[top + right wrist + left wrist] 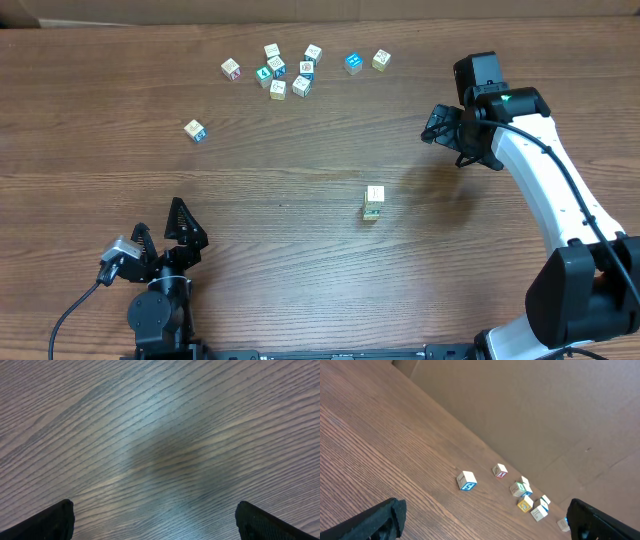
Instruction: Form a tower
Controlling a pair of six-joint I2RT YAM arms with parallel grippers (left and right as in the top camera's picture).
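Standing upright on the brown wood-grain table (300,280), the narrow stack of pale wooden picture cubes (373,203) is showing a cream top face and a yellowish side, its long axis pointing straight up. It is sitting left of the right gripper (440,125) and back toward that arm's base, clear of the widely spread black fingers (50,522), which are framing only bare grain. The left gripper (165,232), equally splayed and empty, is lying well apart on the stack's other side, so the right arm is looking nearer. Small, sharp-edged loose printed cubes (280,70) are clustering beyond both grippers.
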